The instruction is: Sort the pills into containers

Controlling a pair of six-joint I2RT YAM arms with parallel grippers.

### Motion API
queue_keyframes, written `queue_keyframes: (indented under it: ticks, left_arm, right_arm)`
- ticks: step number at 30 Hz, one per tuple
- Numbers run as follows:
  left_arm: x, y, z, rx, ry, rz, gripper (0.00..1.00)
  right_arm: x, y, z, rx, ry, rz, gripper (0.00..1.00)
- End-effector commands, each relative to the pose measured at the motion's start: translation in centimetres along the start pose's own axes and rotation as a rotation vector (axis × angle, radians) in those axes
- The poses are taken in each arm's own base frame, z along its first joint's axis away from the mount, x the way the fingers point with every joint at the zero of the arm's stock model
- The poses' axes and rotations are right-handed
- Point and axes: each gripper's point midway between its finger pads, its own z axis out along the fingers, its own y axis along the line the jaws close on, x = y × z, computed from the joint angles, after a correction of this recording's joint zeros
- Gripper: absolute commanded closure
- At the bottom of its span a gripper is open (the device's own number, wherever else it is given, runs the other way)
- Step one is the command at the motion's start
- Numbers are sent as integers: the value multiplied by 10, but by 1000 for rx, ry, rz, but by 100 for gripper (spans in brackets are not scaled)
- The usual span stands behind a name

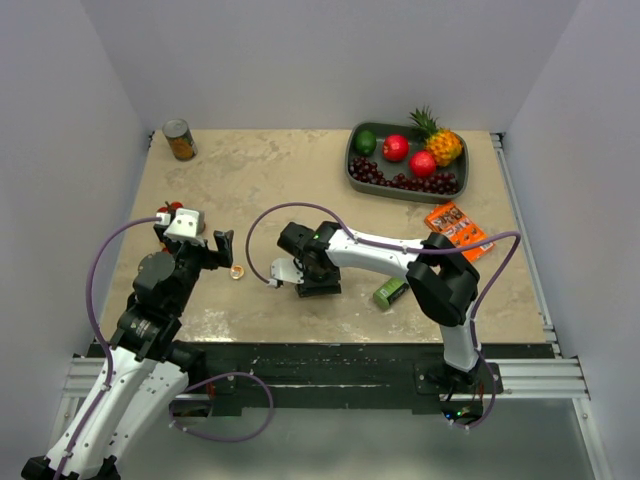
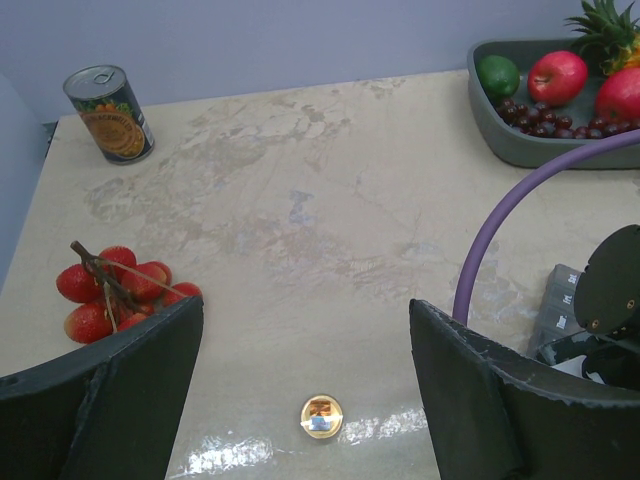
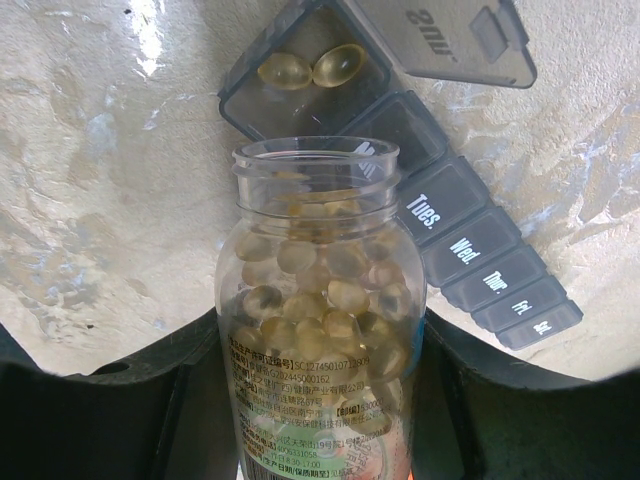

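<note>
Gripping the clear bottle (image 3: pixel 315 200): right gripper (image 3: pixel 320 345) clamped on its lower body, one finger each side

- Bottle uncapped, mouth facing 12 o'clock in the right wrist view, packed with amber pills (image 3: pixel 325 300)
- Just past the mouth, at 12 o'clock, lies the grey organiser strip (image 3: pixel 470 245). Its end compartment stands open with its lid (image 3: pixel 450 30) flipped back, and two pills lie inside
- The other lids are down. Tues, Wed, Thur, Fri, Sat read off toward 4 o'clock

Left gripper (image 2: pixel 305 312): jaws spread wide, nothing between them, poised over the table (image 2: pixel 300 200)

- Small gold cap (image 2: pixel 321 416) on the table at 6 o'clock, between the two fingers, touching neither
- Cherry tomatoes on a stem (image 2: pixel 115 290) at 9 o'clock, just beyond the left finger
- Tin can (image 2: pixel 110 113) upright at 11 o'clock, well apart
- Fruit tray (image 2: pixel 520 150) at 2 o'clock, far corner

Top view: green can (image 1: pixel 390 291) at 3 o'clock of the right gripper, orange packet (image 1: pixel 458 229) further off at 2 o'clock
</note>
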Motion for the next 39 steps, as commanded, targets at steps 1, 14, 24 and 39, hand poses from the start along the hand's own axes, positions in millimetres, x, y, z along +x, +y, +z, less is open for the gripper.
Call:
queue_keyframes:
  ticks: [1, 14, 24, 39]
  left_arm:
    - [-15, 1, 1, -1, -58, 13, 12]
    - [-13, 2, 1, -10, -54, -5, 12]
    - [10, -22, -5, 68, 48, -253, 8]
    - [166, -29, 22, -166, 719, -359, 9]
  right_arm:
    - [-9, -4, -7, 12, -23, 7, 97]
    - [-19, -2, -31, -34, -161, 31, 97]
    - [-21, -10, -119, -94, -623, 82, 97]
    - [16, 7, -250, 41, -1291, -37, 96]
